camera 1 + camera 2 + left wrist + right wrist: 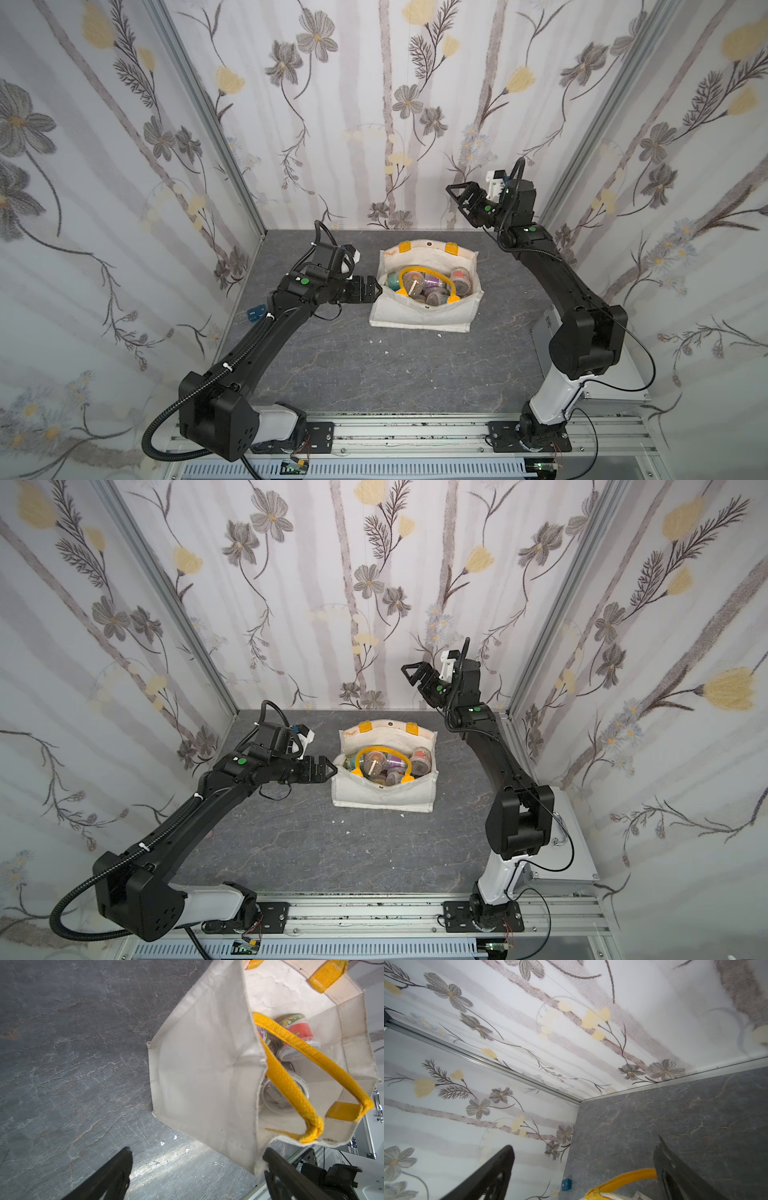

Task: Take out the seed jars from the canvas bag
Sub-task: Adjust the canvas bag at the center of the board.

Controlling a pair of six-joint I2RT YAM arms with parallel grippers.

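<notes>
The canvas bag [419, 318] [382, 796] stands open in the middle of the grey table, one yellow handle [424, 270] flopped over its mouth. Several seed jars [459, 277] [420, 759] lie piled inside. The left wrist view looks along the bag's side wall [203, 1076] to a red-labelled jar [299, 1028] and a clear-lidded one [278, 1097] under the handle [286, 1084]. My left gripper [377, 289] [332, 769] [197, 1155] is open and empty, its tip right at the bag's left side. My right gripper [455, 194] [406, 672] [584, 1149] hangs open and empty, high above the bag's far right corner.
A silver metal case [577, 854] sits at the table's right edge behind the right arm. A small blue tag [255, 312] [566, 1184] lies by the left wall. White crumbs [379, 341] dot the table [332, 374] in front of the bag. Flowered walls close three sides.
</notes>
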